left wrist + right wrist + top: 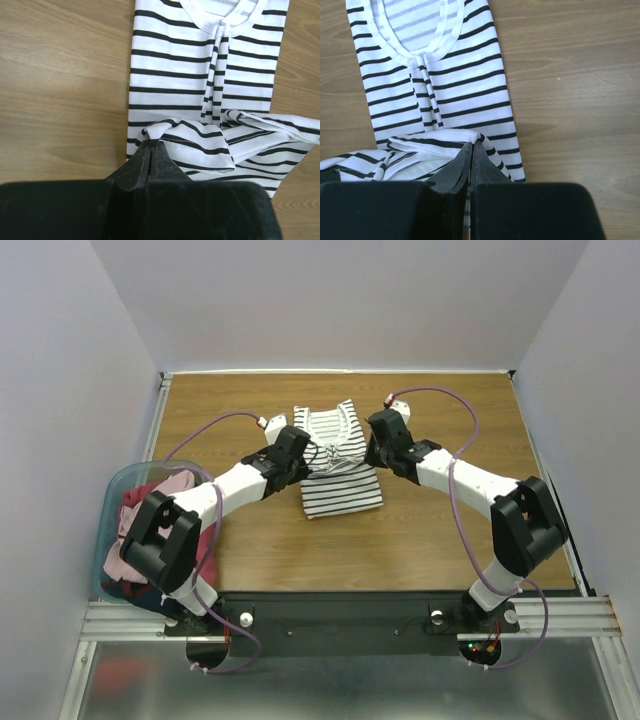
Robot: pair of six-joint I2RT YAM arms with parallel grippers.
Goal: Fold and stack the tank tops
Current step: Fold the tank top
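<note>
Now on table: one white black-striped cloth tank top [340, 490]
Grippers: two, left gripper [154, 145] and right gripper [474, 142], both clamped on it

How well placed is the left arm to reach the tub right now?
Probably not yet: the left arm has its jaws shut on the striped top, so it must let go first. Otherwise the way looks free; the tub sits close beside its base, nothing between.

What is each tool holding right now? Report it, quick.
Left tool: closed on the striped tank top.
Right tool: closed on the same top's other edge.
</note>
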